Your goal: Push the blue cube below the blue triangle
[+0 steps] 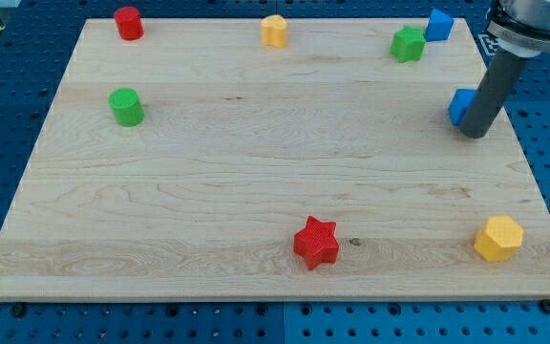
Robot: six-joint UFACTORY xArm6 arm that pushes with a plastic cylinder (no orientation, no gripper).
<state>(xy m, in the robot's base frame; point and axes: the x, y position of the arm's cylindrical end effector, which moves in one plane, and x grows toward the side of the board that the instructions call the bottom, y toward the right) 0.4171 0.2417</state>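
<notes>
A blue block (pixel 437 24) sits near the board's top right corner, and its angled outline suggests the blue triangle. A second blue block (pixel 459 105), seemingly the blue cube, lies lower near the right edge, with its right part hidden behind my rod. My tip (pixel 476 136) rests on the board against that block's right and lower side. The lower block lies below and slightly right of the upper one.
Wooden board (pixel 256 172) on a blue pegboard. A green star (pixel 408 44) sits left of the upper blue block. Also a yellow block (pixel 273 31), red cylinder (pixel 128 22), green cylinder (pixel 126 106), red star (pixel 315 243) and yellow hexagon (pixel 497 238).
</notes>
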